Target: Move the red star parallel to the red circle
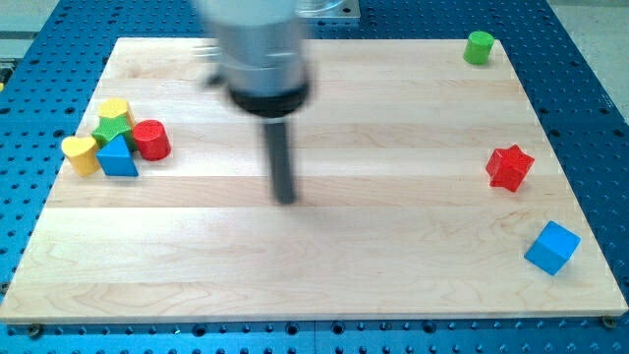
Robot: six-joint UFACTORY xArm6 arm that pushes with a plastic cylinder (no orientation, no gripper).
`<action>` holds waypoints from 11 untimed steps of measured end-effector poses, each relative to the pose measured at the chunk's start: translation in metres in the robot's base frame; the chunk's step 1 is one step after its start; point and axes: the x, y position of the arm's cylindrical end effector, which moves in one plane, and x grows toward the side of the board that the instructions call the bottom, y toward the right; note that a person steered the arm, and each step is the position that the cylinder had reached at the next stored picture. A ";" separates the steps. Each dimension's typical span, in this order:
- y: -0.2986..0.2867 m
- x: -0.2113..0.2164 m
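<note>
The red star (509, 166) lies near the board's right edge, about mid-height. The red circle (151, 140) sits at the view's left in a cluster of blocks. My tip (286, 200) rests on bare wood near the board's middle, well apart from every block: the red circle is far to its left and the red star far to its right. The rod above it looks blurred.
Touching or close to the red circle are a yellow heart (80, 153), a blue triangle (118, 157), a green star (111, 129) and a yellow block (115, 108). A green cylinder (479, 46) stands at the top right corner. A blue cube (551, 247) lies at lower right.
</note>
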 end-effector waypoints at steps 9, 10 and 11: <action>0.033 -0.009; -0.013 -0.072; -0.058 -0.095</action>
